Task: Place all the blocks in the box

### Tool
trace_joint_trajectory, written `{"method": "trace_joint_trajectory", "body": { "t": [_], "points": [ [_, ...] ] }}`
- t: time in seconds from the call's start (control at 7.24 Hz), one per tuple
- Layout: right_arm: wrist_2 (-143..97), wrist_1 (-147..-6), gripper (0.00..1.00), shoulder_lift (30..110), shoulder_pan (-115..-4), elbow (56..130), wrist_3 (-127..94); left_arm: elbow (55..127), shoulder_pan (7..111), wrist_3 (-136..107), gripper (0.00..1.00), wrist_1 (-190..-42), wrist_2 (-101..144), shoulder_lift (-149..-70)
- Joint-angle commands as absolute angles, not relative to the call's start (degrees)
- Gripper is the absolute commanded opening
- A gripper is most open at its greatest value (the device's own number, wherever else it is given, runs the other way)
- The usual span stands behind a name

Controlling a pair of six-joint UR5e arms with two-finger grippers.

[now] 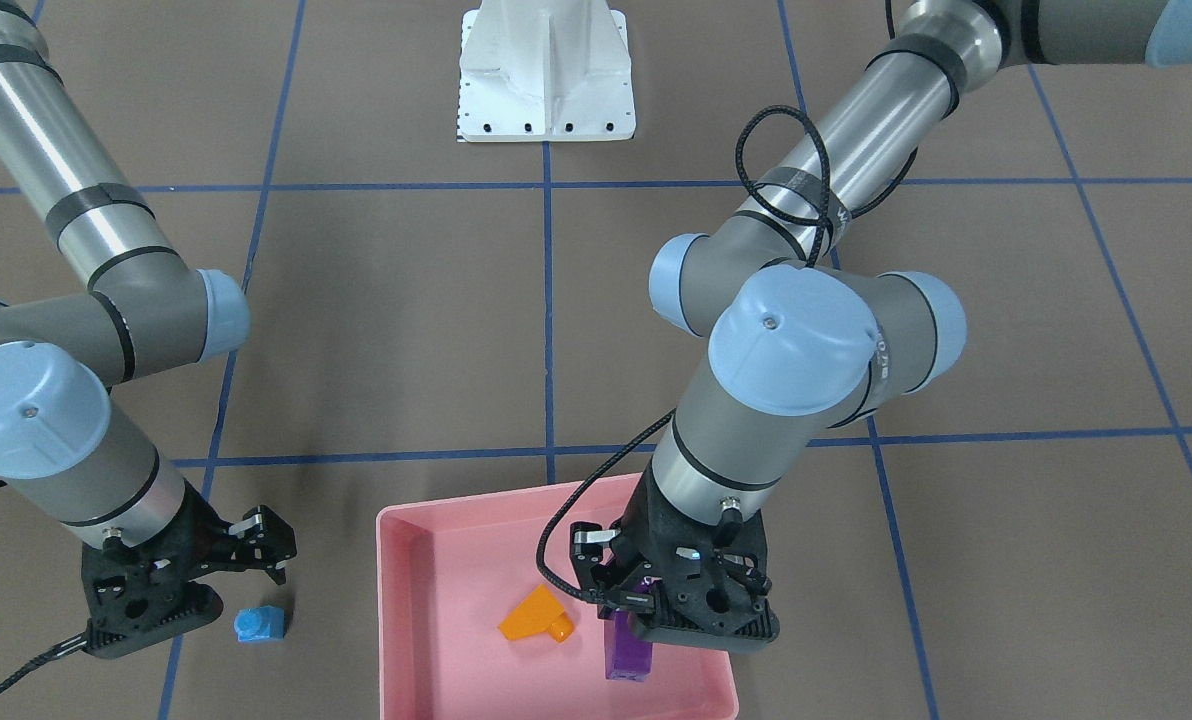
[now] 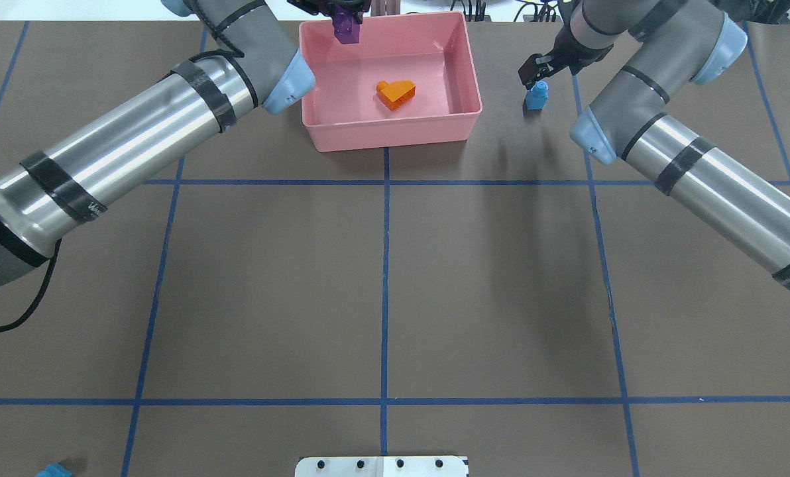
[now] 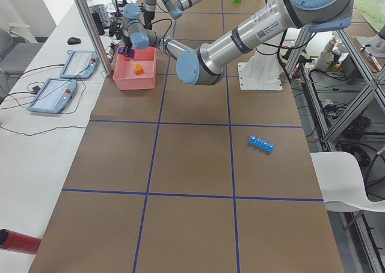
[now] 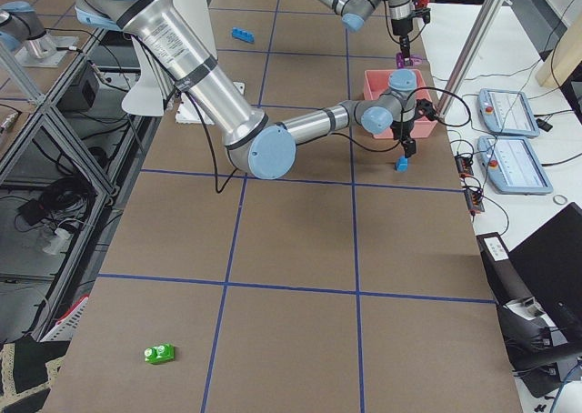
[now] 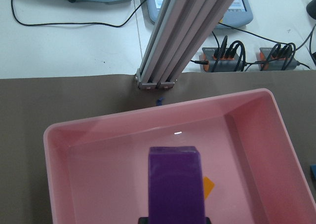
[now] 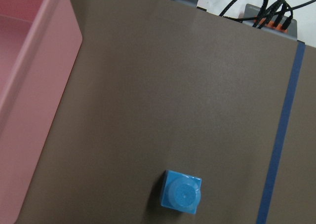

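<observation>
My left gripper (image 1: 630, 608) is shut on the purple bar (image 1: 626, 655), which hangs upright over the pink box (image 1: 396, 600) near its far wall. The left wrist view shows the bar (image 5: 175, 184) above the box floor (image 5: 98, 184). An orange sloped block (image 1: 536, 616) lies inside the box, also seen from overhead (image 2: 396, 93). My right gripper (image 1: 268, 548) is open and empty, just above and beside the small blue block (image 1: 259, 624), which stands on the table right of the box (image 2: 536, 97) and shows in the right wrist view (image 6: 182, 197).
The long light-blue block (image 3: 261, 144) lies on the table near the robot's left side, far from the box. The green block (image 4: 160, 353) lies at the near right end. The white base plate (image 1: 546, 100) stands at the robot's side. Tablets and cables sit past the table's far edge.
</observation>
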State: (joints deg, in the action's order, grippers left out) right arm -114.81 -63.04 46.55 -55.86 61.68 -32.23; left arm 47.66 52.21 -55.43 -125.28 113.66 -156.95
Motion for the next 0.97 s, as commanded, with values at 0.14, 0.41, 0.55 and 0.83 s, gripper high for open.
{"method": "trace_joint_trajectory", "body": {
  "t": [0.14,0.41,0.55,0.83],
  "points": [
    [-112.59,-62.84,0.99,46.05,-54.41,57.66,-33.66,46.06,49.48,-55.46,0.77,-125.86,107.14,-157.59],
    [-111.98,-62.84,0.98,42.65,-54.40,52.85,-33.75,46.14,48.96,-55.46,1.00,-126.30,106.96,-157.59],
    [-111.80,-62.67,0.98,40.28,-54.40,49.43,-33.84,46.23,49.04,-55.46,1.00,-126.39,106.96,-157.59],
    [-110.92,-58.46,0.94,39.47,-54.32,45.54,-34.80,50.59,49.48,-55.55,1.00,-124.47,108.18,-157.15]
  ]
}}
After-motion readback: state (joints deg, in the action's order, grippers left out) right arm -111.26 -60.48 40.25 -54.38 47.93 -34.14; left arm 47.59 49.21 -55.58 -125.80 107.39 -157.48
